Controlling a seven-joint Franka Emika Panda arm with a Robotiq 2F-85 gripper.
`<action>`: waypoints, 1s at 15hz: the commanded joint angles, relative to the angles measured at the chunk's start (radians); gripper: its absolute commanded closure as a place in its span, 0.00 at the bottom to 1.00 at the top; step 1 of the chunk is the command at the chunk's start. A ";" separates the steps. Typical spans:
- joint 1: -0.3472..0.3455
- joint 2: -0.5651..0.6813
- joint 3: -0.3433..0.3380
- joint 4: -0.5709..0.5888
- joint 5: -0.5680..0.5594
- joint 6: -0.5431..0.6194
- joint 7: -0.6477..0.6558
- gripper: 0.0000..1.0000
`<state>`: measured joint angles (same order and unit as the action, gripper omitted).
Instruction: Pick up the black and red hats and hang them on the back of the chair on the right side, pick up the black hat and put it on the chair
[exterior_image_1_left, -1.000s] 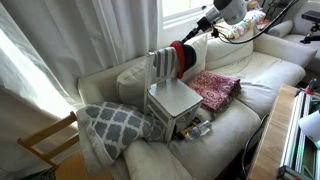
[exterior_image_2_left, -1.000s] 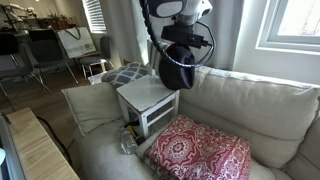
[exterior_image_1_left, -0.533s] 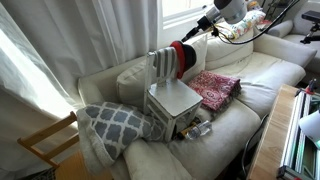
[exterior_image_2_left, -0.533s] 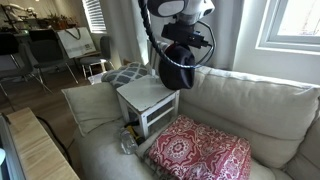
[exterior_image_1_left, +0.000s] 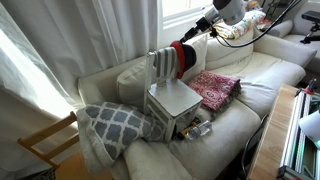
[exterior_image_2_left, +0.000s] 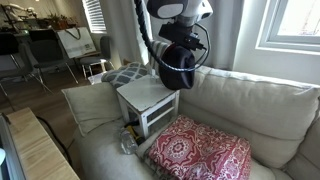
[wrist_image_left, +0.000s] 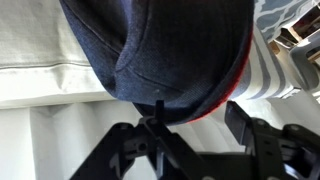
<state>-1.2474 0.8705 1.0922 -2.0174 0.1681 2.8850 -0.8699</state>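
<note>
We take the small pale grey-white chair (exterior_image_1_left: 172, 98) with its boxy seat and slatted back as our landmark. It stands on the long cream fabric sofa (exterior_image_1_left: 260, 70), which runs out to both sides of it.

Against one side of the chair leans a grey cushion with a white lattice pattern (exterior_image_1_left: 115, 122). On the opposite side, near the seat, a folded pink patterned cloth (exterior_image_2_left: 200, 150) lies on the sofa cushions.

The black round hat (exterior_image_2_left: 178, 70) is up at the chair's back, at the corner nearest the pink cloth. In an exterior view it shows its flat, disc-like side, above and behind the seat. Just beside it, the soft red cap with black parts hangs on that same end of the slatted back. In the wrist view its red edge (wrist_image_left: 218, 103) peeps out under the dark crown.

The gripper (exterior_image_2_left: 180, 50) is right at the black hat, above the chair's back. In the wrist view the gripper (wrist_image_left: 178, 125) has its fingers spread apart below the hat's lowest fold. We do not see them pinching the cloth.

We judge the hanging part done, since both hats are on the back of the chair. What is left is the black hat. It has to be grasped, taken off the back and set down on the seat, which is bare.

We can read no brand, label or writing on anything near the chair.
</note>
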 joint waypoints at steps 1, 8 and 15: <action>-0.015 0.035 0.017 0.015 -0.012 -0.031 0.029 0.48; -0.016 0.047 0.023 0.015 -0.012 -0.049 0.059 0.98; -0.022 0.050 0.031 0.017 -0.014 -0.046 0.080 0.99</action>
<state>-1.2517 0.8973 1.1070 -2.0132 0.1681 2.8649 -0.8092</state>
